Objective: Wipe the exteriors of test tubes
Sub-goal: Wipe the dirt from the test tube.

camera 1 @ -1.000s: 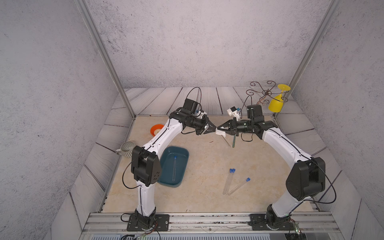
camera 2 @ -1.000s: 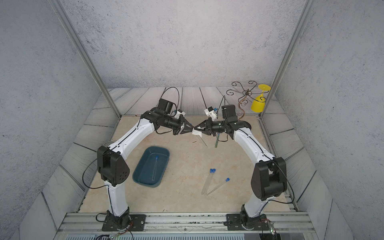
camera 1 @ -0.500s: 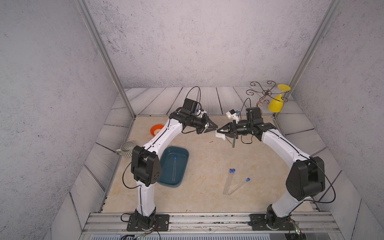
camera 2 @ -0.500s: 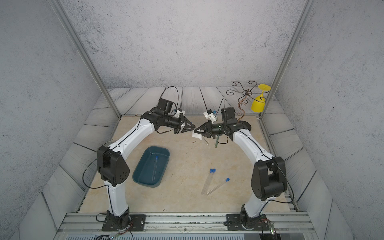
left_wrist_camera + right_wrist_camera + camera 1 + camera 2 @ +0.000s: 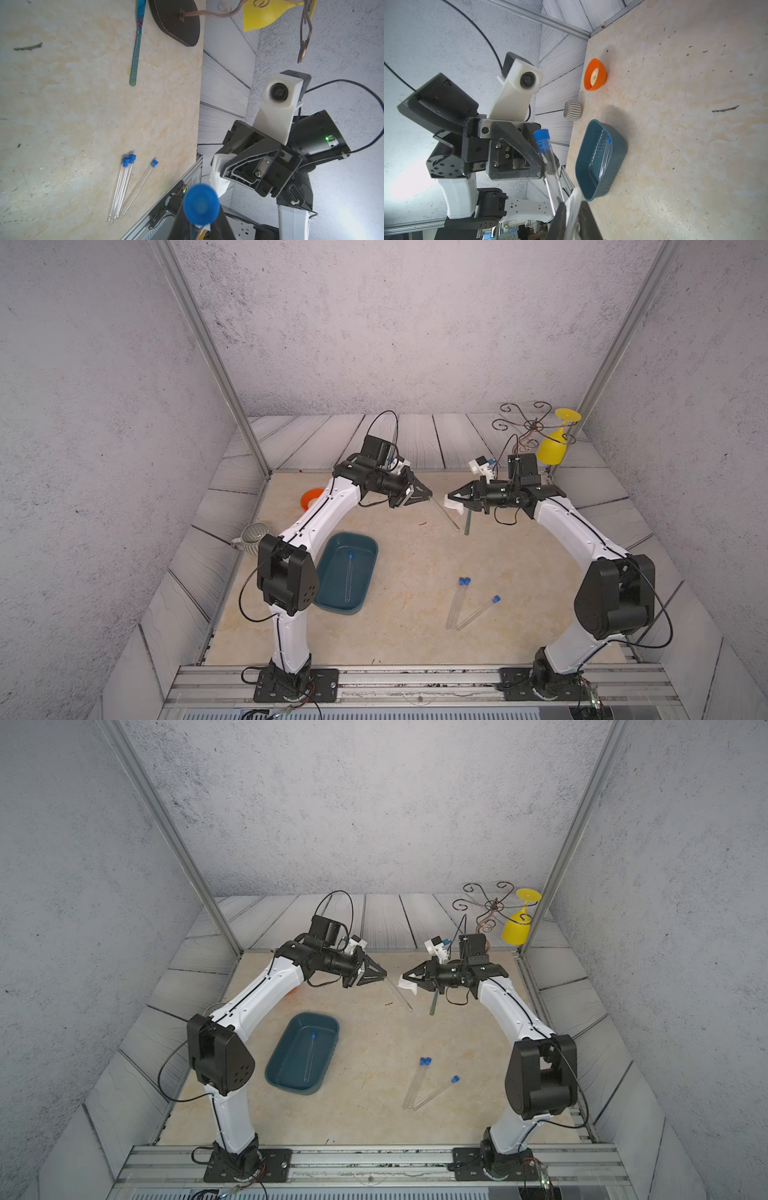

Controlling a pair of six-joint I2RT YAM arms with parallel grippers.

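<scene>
Open room: the middle of the desk [image 5: 415, 564] lies bare between a teal tub [image 5: 332, 568] at the near left and three loose test tubes [image 5: 461, 605] at the near right. Along the far edge stand an orange bowl [image 5: 309, 498] on the left and a wire stand [image 5: 532, 429] bearing a yellow glass [image 5: 552, 448] on the right. A striped cup [image 5: 253, 535] sits off the desk's left edge. A teal utensil [image 5: 468, 522] lies beneath the right wrist.

The left end effector [image 5: 428, 494] is clamped on the gripped test tube [image 5: 445, 515], which slants down to the right above the desk. The right end effector [image 5: 449, 498] faces it, tips near but apart, closed on a white cloth [image 5: 454, 507]. A fifth test tube [image 5: 349, 576] lies in the tub.

The right wrist view places the grip just below the blue cap [image 5: 542, 137]. Whether tube and cloth touch cannot be told. The left wrist view separates the loose tubes: two touching, the third angled off.
</scene>
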